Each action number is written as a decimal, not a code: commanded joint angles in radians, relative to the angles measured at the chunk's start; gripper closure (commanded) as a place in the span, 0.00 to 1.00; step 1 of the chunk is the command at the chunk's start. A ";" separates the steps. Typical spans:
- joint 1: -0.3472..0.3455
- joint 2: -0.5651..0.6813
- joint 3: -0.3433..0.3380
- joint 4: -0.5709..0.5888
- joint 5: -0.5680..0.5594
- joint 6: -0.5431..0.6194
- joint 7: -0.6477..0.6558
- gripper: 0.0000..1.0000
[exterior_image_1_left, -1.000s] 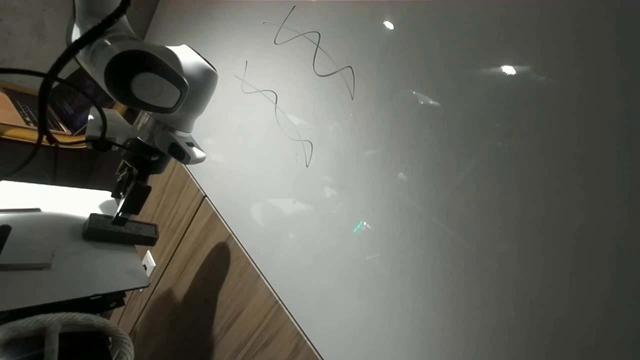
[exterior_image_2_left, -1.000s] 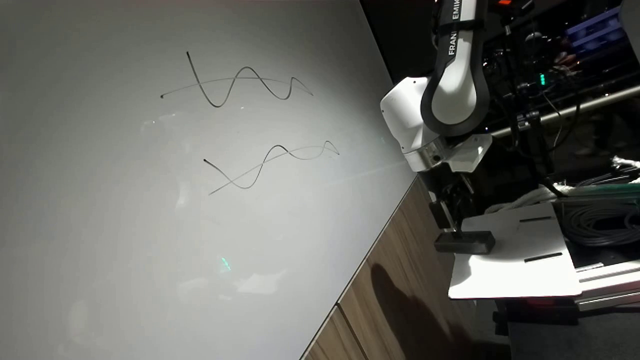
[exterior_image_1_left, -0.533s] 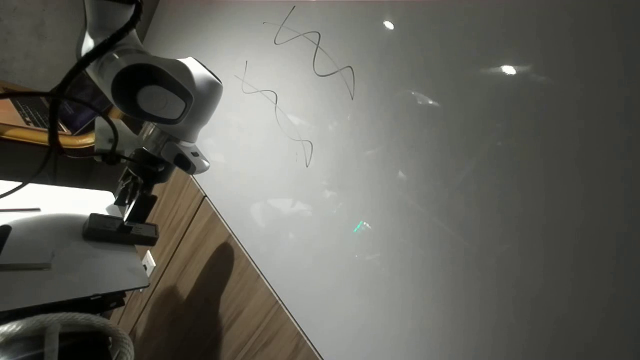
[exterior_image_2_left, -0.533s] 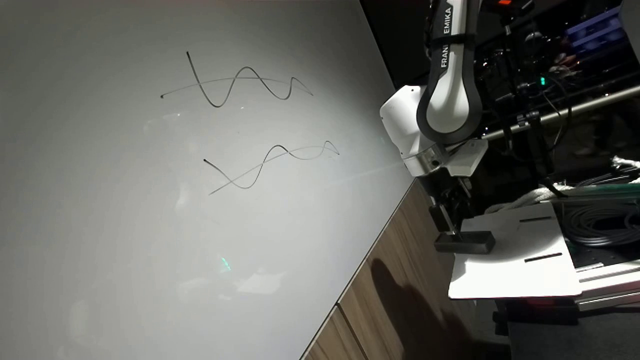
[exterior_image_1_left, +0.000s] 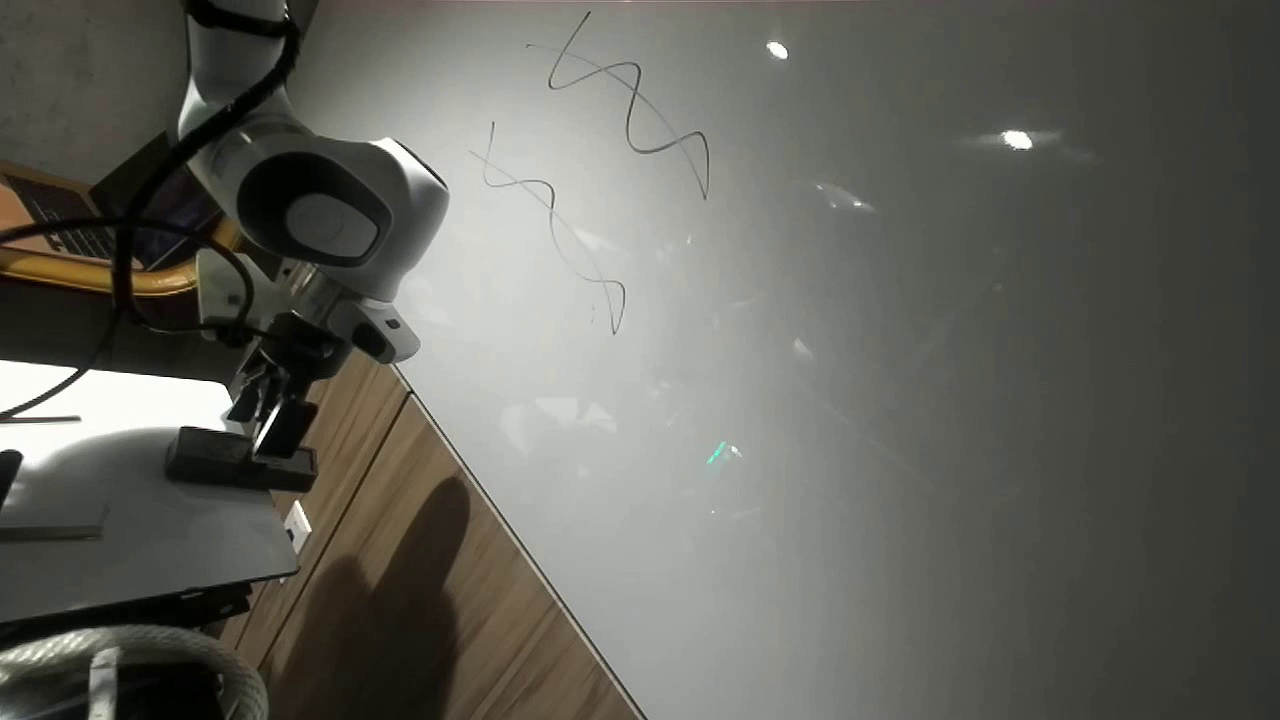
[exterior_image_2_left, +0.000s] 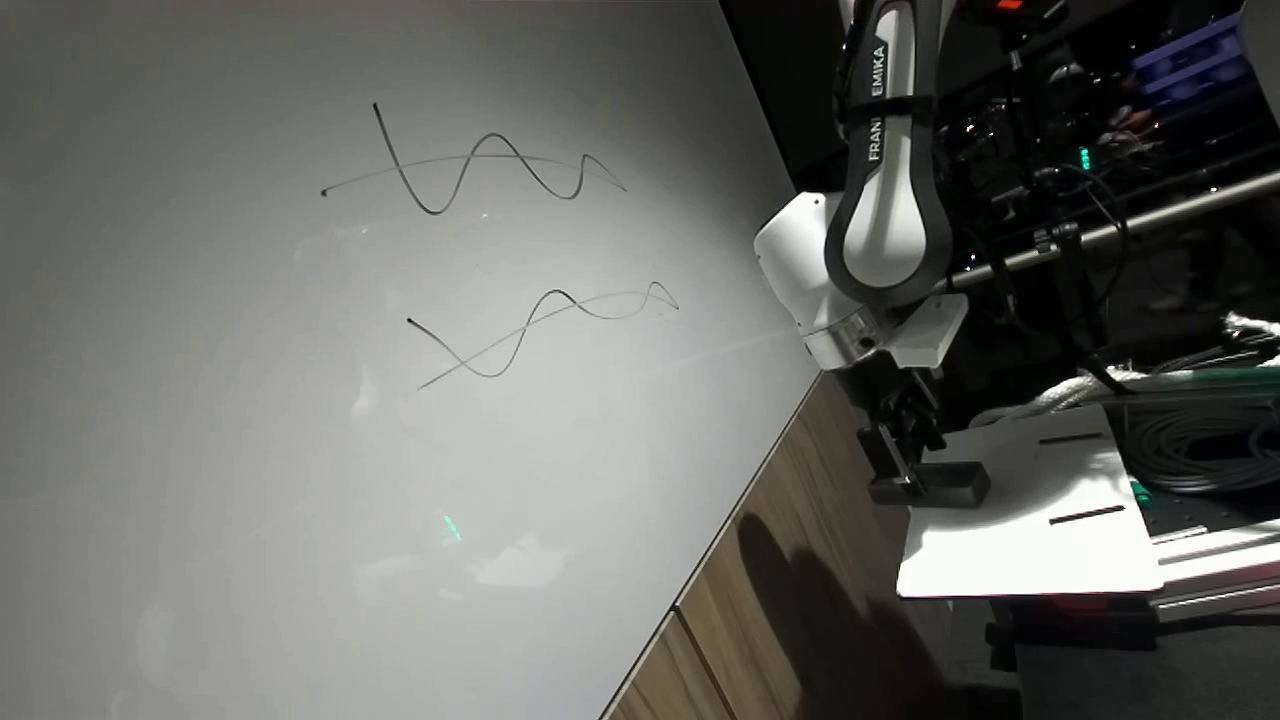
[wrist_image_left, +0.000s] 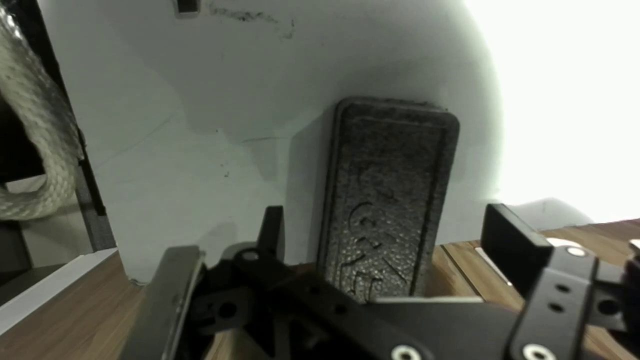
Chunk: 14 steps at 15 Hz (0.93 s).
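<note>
1. Straddling the block (wrist_image_left: 385, 190), your gripper (wrist_image_left: 387, 231) has its fingers (wrist_image_left: 512, 242) spread wide, one along each long side. The gaps look about even in the wrist view, and you hold nothing.
2. Between those fingers the block lies flat, embossed face up, its near end partly hidden by your gripper. The lining-up seems largely done; what looks left is the grip itself, since your fingers press on neither side. The block is not lifted.
3. Directly beneath the block, and so below your gripper, is the plate (wrist_image_left: 200, 165). One end of the block seems to overhang its edge. You cannot tell from these views whether your fingers touch the plate.
4. Off to the side of your gripper, well apart from it, a rope (wrist_image_left: 45, 130) runs beside the plate.
5. Showing past the plate's edge, beyond your fingers, is the wood (exterior_image_1_left: 520, 640), with a shadow (exterior_image_1_left: 400, 620) across it.
6. Farthest from your gripper, beyond the wood, the whiteboard (exterior_image_1_left: 900, 450) bears two sets of marks (exterior_image_1_left: 634, 92). Their lines look unbroken in both exterior views, and both your gripper and the block are well apart from them.
</note>
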 joint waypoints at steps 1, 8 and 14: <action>0.022 0.015 -0.026 0.013 -0.030 0.015 0.009 0.00; 0.023 0.020 -0.034 0.016 -0.034 0.014 0.002 0.27; 0.019 0.020 -0.043 0.014 -0.032 0.014 -0.007 0.66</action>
